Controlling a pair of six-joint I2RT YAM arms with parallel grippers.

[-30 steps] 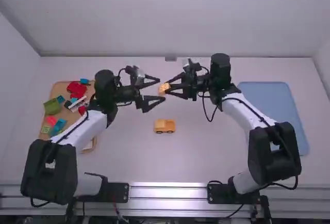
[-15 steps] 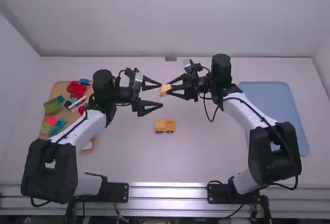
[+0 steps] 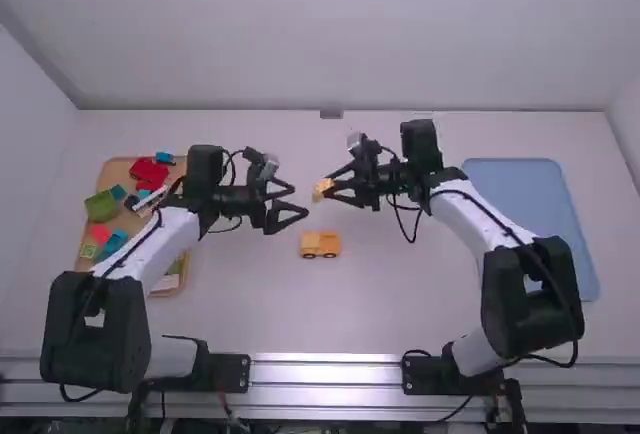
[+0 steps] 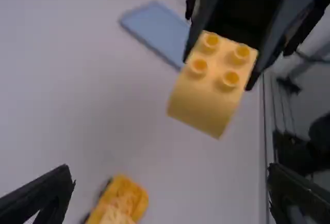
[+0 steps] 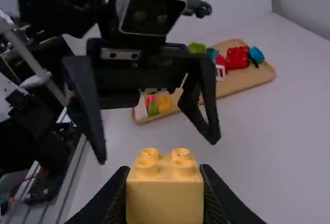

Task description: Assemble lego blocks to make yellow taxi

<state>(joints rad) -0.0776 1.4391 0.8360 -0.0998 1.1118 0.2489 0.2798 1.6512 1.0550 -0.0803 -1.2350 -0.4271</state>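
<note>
Yellow block (image 5: 165, 198) is gripped by the right hand (image 3: 331, 187), left hand (image 3: 300, 201) spread open; wheeled body (image 3: 320, 245) seemingly built, block left to be fitted!

You have your right gripper (image 5: 165, 195) closed on a yellow block (image 5: 165, 188), studs showing; beyond it the left gripper (image 5: 152, 149) stands open, near the tray of coloured blocks (image 5: 250, 82) on the counter (image 5: 278, 146).
</note>
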